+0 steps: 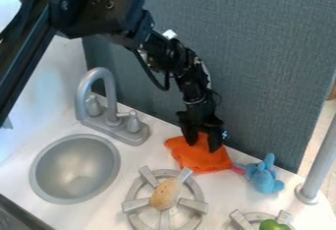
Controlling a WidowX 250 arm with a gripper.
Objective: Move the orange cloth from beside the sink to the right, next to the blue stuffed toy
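The black gripper (203,144) hangs at the back edge of the counter, its two fingers spread apart and pointing down over an orange cloth (205,160). Orange shows between the fingertips; whether they touch the cloth cannot be told. The cloth lies crumpled behind the left burner. Just right of it is a blue plush toy (265,176) with a pink part beside the cloth's edge. A tan, potato-like object (164,193) rests on top of the left stove burner (136,205).
A round grey sink (42,174) and a grey faucet (109,96) stand at the left. A green object (269,225) sits on a second burner (241,219) at the bottom right. A grey post (319,158) rises at the right, and a grey-blue panel (269,67) stands behind the counter.
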